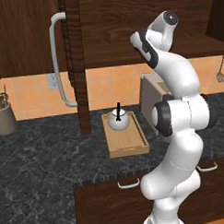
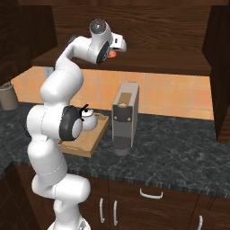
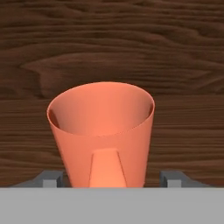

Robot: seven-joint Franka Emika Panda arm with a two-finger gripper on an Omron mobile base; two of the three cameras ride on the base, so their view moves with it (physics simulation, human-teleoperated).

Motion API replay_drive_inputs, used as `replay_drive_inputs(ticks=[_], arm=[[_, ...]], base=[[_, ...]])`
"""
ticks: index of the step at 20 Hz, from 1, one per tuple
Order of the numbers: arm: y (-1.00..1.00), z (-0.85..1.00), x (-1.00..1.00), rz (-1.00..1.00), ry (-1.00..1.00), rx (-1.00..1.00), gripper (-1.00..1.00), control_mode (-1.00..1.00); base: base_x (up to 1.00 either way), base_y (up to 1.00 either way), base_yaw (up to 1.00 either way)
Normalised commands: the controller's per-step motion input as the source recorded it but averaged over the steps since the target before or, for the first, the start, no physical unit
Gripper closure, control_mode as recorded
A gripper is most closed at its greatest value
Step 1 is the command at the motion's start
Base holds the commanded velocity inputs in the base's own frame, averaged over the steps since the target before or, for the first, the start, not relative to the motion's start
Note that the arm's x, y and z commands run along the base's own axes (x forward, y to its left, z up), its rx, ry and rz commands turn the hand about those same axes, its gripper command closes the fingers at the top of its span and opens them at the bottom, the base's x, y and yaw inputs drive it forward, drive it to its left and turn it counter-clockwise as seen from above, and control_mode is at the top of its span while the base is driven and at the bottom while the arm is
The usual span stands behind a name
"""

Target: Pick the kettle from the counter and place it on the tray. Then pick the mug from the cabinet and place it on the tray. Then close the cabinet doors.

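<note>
Looking for writing, I find none that I can read on any thing. My gripper (image 3: pixel 112 178) is inside the cabinet (image 2: pixel 148 27), its two fingers (image 3: pixel 50 178) on both sides of the orange mug (image 3: pixel 101 131). Whether they already touch it I cannot tell, because the tips are cut off at the bottom of the hand view. In the right base view my hand hides most of the mug. The kettle (image 1: pixel 118 119) sits on the wooden tray (image 1: pixel 130 145), on the dark speckled counter (image 1: pixel 37 158). A grey coffee machine (image 2: pixel 124 117) stands just beside the tray, before an orange tiled wall (image 2: pixel 179 96).
</note>
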Motion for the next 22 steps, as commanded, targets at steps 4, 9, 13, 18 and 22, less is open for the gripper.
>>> replay_drive_inputs(ticks=[4,9,13,18,22], arm=[[0.0,-0.01,0.0,0.02,0.0,0.0,1.0,-1.0],[0.0,-0.04,0.0,0.04,0.0,0.0,1.0,-1.0],[0.0,0.0,-0.33,0.12,0.0,0.03,1.0,-1.0],[0.0,0.0,-0.69,0.15,0.0,0.01,1.0,-1.0],[0.06,-0.01,-0.82,0.16,0.01,0.0,1.0,-1.0]], base=[[0.0,0.0,0.0],[0.0,0.0,0.0],[0.0,0.0,0.0],[0.0,0.0,0.0],[0.0,0.0,0.0]])
